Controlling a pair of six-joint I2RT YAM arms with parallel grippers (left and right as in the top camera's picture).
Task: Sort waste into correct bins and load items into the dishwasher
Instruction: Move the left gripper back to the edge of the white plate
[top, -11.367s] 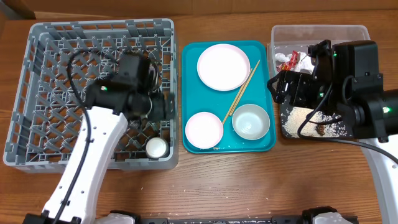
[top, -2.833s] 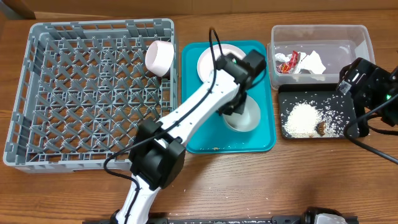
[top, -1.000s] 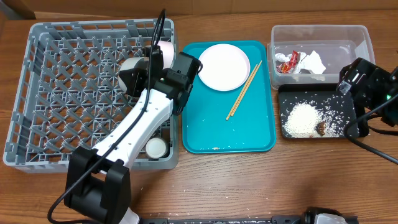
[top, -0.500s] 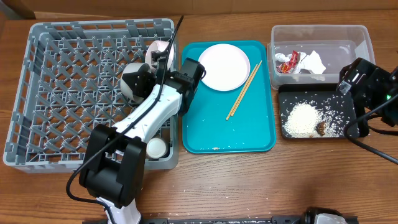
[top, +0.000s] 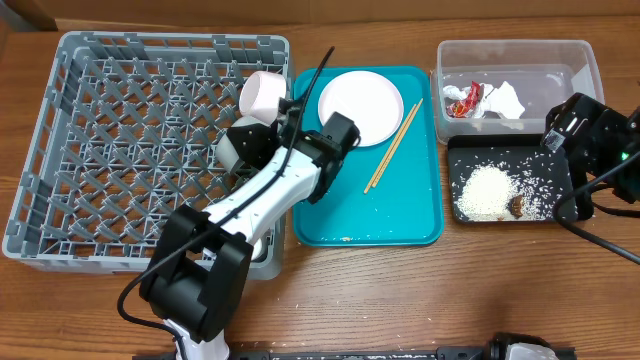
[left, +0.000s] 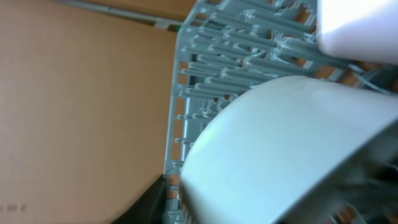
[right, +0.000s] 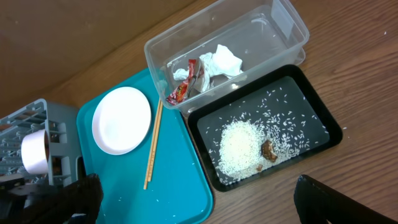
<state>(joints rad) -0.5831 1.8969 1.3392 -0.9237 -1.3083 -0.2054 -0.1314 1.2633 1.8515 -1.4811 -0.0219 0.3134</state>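
The grey dishwasher rack (top: 120, 150) fills the left. My left gripper (top: 268, 150) reaches over its right edge against a white bowl (top: 240, 146), which fills the left wrist view (left: 280, 149) and hides the jaws. A second white bowl (top: 263, 93) lies on its side just behind. The round plate (top: 360, 108) and the chopsticks (top: 393, 145) rest on the teal tray (top: 340, 215). The clear tub (top: 560, 55) holds the red-and-white wrapper (top: 463, 97) and the napkin (top: 502, 100). Rice (top: 488, 190) and a brown scrap (top: 517, 207) lie in the black tray (top: 540, 160). My right gripper (right: 199, 190) hangs open and empty over the table's right side.
The left arm (top: 230, 225) runs diagonally from the front edge across the rack's front right corner. Loose rice grains dot the teal tray (right: 180, 186). Bare wooden table (top: 420, 290) lies in front of the trays.
The left gripper has carried the white bowl to the left, toward the rack's right edge. The rack itself has shifted slightly. The right arm has risen and moved to the right.
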